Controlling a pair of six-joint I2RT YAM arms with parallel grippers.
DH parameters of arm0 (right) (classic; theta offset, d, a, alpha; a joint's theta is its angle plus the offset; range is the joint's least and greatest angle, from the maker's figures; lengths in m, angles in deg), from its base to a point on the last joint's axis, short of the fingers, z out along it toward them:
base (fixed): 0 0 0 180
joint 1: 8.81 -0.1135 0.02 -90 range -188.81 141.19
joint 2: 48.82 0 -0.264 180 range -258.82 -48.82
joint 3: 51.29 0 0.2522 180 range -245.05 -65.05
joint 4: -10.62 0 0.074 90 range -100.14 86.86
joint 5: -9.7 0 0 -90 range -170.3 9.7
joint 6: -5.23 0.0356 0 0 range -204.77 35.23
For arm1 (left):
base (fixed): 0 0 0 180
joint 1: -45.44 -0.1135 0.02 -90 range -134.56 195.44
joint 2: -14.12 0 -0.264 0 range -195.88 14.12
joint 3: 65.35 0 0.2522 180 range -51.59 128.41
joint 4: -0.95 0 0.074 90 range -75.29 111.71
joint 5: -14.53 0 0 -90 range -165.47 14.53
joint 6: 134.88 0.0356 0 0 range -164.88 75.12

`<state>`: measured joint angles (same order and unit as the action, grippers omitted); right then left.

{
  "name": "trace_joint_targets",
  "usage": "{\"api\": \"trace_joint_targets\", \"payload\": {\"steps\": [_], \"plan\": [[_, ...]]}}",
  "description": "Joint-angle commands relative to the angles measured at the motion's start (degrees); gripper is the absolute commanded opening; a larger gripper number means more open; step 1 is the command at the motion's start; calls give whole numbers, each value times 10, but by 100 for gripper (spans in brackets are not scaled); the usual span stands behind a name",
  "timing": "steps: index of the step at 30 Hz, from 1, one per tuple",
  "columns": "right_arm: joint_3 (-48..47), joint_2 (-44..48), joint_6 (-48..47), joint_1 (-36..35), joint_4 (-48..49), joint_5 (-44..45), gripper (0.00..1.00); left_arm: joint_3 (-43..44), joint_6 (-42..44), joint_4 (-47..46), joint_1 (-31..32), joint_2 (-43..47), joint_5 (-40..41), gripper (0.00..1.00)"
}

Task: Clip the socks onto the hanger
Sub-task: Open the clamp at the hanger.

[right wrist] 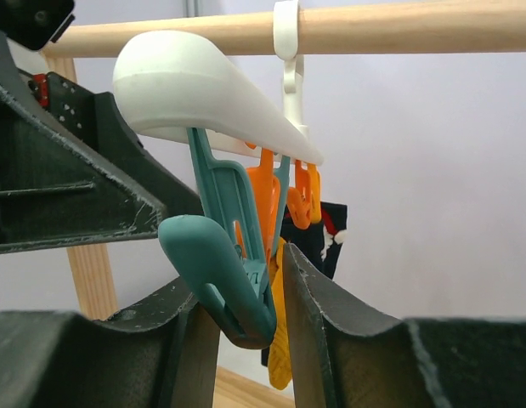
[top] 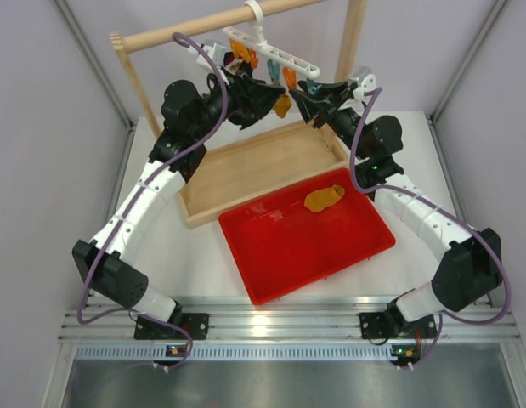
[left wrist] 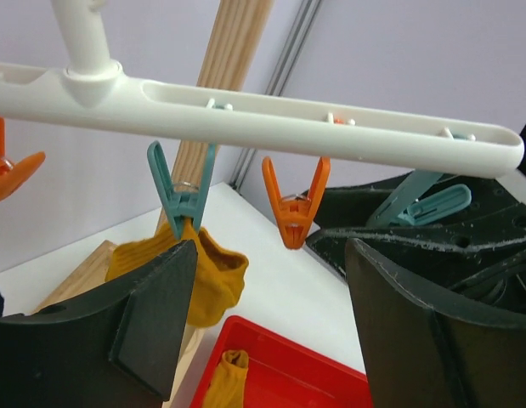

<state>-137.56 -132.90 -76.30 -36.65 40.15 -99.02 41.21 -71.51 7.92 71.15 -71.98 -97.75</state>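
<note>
Two socks are clipped under the hanger point(left wrist: 271, 119), the other sock point(top: 324, 199) left in the red tray point(top: 279, 246) below it. With the hanger's end clip point(right wrist: 213, 255) pinched by the right gripper point(right wrist: 241, 280), that sock should be fetched by the wide-open, empty left gripper point(left wrist: 269, 255).

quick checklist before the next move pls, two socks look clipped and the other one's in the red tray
1. First sock held by the teal clip on the hanger: ok.
2. Third sock clipped: not ok, it lies in the red tray.
3. Left gripper free to fetch it: ok, open with nothing between its fingers.
4. Right gripper gripping the end clip: ok, closed on it.
5. End clip's mouth open wide enough for a sock: cannot tell.
6. Hook seated over the wooden rail: ok.
</note>
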Motion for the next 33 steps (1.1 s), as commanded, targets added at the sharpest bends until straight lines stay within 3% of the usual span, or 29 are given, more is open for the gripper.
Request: {"api": "trace_joint_targets", "payload": {"steps": [1,11,33], "plan": [[-18,0,-8,4,29,-9,33,42,-38,-41,0,-23,-15,76],[-25,-7,-10,4,30,-15,33,118,-61,-20,1,-76,-7,77],[-27,-8,-10,3,29,-11,33,110,-88,-43,4,-73,-25,68]]}}
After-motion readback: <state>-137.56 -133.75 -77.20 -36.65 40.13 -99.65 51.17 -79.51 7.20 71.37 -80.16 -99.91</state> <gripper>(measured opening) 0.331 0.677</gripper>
